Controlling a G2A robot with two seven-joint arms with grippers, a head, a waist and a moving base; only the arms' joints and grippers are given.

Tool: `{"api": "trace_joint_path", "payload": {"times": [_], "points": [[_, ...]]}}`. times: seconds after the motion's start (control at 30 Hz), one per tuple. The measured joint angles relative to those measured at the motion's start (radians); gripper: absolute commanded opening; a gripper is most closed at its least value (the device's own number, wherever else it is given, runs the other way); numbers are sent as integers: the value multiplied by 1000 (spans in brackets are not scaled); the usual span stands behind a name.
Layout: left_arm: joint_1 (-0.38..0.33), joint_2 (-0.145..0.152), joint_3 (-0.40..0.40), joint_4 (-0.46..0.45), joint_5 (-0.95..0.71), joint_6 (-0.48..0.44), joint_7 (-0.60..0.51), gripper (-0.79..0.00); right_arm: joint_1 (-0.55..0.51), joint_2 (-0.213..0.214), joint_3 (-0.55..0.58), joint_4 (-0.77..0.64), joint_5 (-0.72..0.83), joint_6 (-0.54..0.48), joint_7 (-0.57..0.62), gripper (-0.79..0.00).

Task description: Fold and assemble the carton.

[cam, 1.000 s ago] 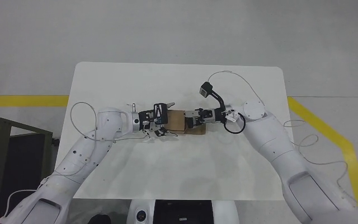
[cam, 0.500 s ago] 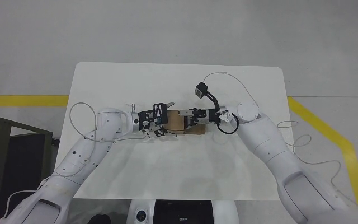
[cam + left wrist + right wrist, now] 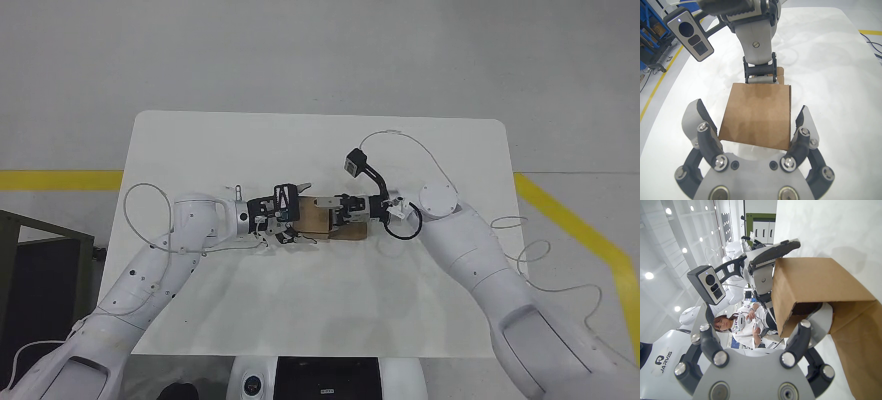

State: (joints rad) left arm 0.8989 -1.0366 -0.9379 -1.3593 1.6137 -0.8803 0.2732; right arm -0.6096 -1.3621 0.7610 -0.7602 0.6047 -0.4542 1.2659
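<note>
The fingers (image 3: 702, 115) of the left gripper (image 3: 750, 106) stand apart, 1 on each side of the near end of the brown cardboard carton (image 3: 757, 123). Their black ribbed pads face the carton's side walls. Each pad is just beside a corner of the carton, and I cannot tell whether either pad touches it.

The right gripper (image 3: 764, 308) is spread wide too. 1 of its fingers (image 3: 821, 315) reaches into the carton's open end, under the top panel, and the other (image 3: 704, 317) hangs free in the air above the carton's top panel. A loose flap of the carton (image 3: 819, 279) extends past that open end, beside the gripper.

In the top view the 2 grippers meet the carton (image 3: 325, 218) from opposite ends. The left gripper (image 3: 290, 212) is at its left end and the right gripper (image 3: 338, 210) at its right end, with both wrists pointing at each other.

The carton is opened into a box-like sleeve with a flat top panel and sits near the middle of the white counter (image 3: 400, 300). A thin white cable (image 3: 420, 135) arcs over the far part of the counter, well apart from the carton
</note>
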Motion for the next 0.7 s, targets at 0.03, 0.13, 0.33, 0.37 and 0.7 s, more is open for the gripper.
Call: {"api": "trace_joint_path", "payload": {"times": [0.03,0.13,0.33,0.37,0.7], "points": [[0,0,0,0,0,0,0,0,1,-1,1,3,-2,0,1,0],[0,0,0,-1,1,-2,-1,0,2,-4,3,9,-6,-2,0,0],[1,0,0,-2,5,0,-1,0,5,-6,16,17,-15,-6,5,0],[1,0,0,-2,7,0,-1,0,7,-4,21,20,-17,-7,8,0],[4,1,-6,3,10,1,0,0,-1,50,117,-14,-91,11,40,0]]}}
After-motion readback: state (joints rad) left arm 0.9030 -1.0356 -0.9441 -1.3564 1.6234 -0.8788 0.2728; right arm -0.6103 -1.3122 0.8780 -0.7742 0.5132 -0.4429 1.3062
